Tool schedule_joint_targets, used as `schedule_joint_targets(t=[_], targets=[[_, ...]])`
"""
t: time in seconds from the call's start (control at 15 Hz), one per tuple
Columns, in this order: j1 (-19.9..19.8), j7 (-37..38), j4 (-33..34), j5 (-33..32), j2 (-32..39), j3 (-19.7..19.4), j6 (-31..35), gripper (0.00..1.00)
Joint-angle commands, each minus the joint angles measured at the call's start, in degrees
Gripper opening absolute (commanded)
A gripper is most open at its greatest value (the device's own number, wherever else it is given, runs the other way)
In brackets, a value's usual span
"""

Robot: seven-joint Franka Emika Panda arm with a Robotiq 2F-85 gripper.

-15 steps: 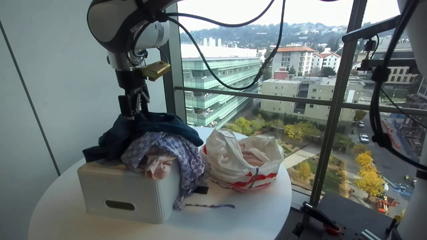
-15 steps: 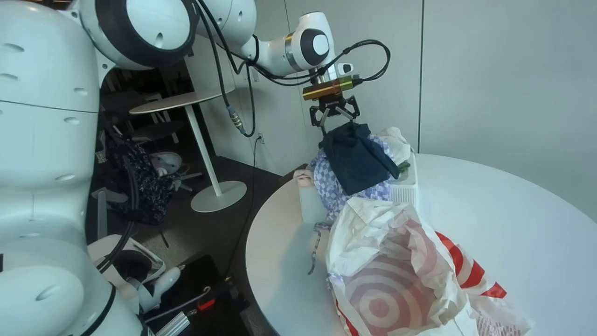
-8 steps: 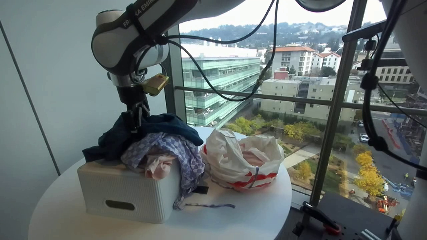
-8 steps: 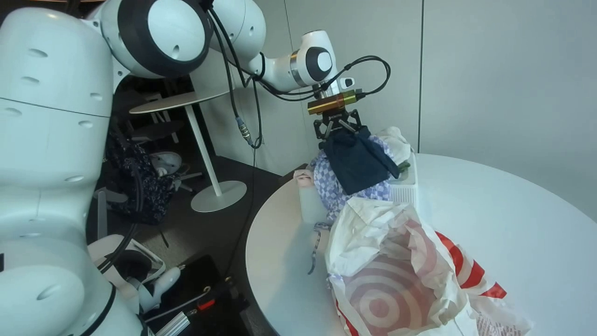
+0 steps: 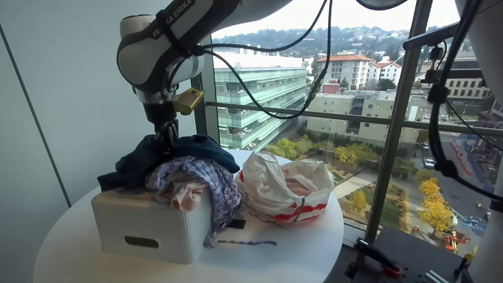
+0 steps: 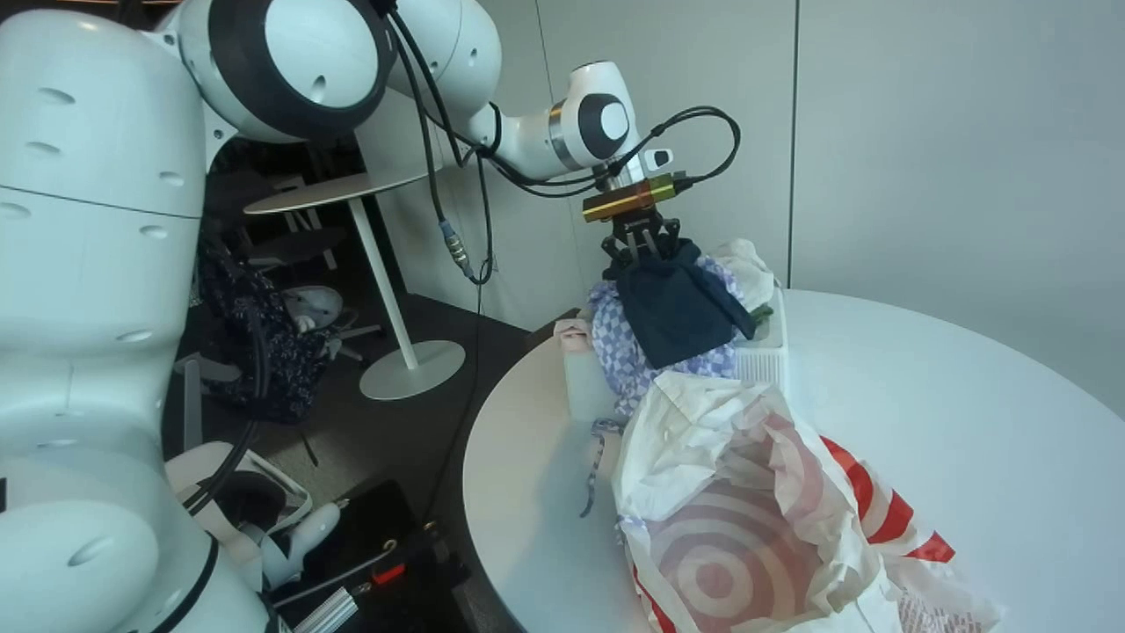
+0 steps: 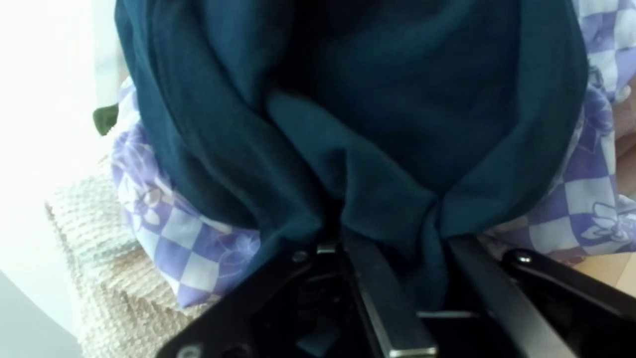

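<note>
A dark teal cloth [image 5: 206,151] lies draped on top of a heap of fabric in both exterior views. My gripper [image 7: 407,243] points down into it, and a bunched fold of the teal cloth [image 7: 387,129] rises between the fingers [image 7: 382,293], which have drawn together on it. The fingertips are buried in fabric. Beneath it spreads a purple-and-white checked cloth [image 6: 615,352], with a pink cloth [image 5: 188,196] at its edge. A cream knitted cloth [image 7: 124,283] shows at lower left in the wrist view. The heap sits on a white ribbed box [image 5: 145,224].
A white plastic bag with red markings [image 5: 283,192] stands beside the box on the round white table [image 6: 932,369]. A thin checked strap [image 5: 247,242] trails over the tabletop. Behind are a wall and a large window. Black cables [image 6: 729,132] loop from the arm's wrist.
The gripper has come down into the heap, and its fingers have drawn together, gathering the teal cloth. The cloth has shifted slightly with them; the checked cloth beneath has rumpled.
</note>
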Motion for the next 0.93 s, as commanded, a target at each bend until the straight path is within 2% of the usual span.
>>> schedule_joint_targets(t=[0.0,0.07,0.13,0.4,0.87], targets=[[-1.10,0.97,-4.66,0.61,-4.63,-0.13,1.65,0.01],[-1.55,0.68,-5.40,1.29,-5.50,0.13,1.93,0.00],[-2.41,0.27,-6.28,2.95,-6.67,0.63,3.03,0.03],[-5.59,-0.32,-9.14,12.13,-11.60,1.86,8.11,0.03],[-8.36,-0.27,-11.78,22.15,-19.06,1.10,17.00,0.03]])
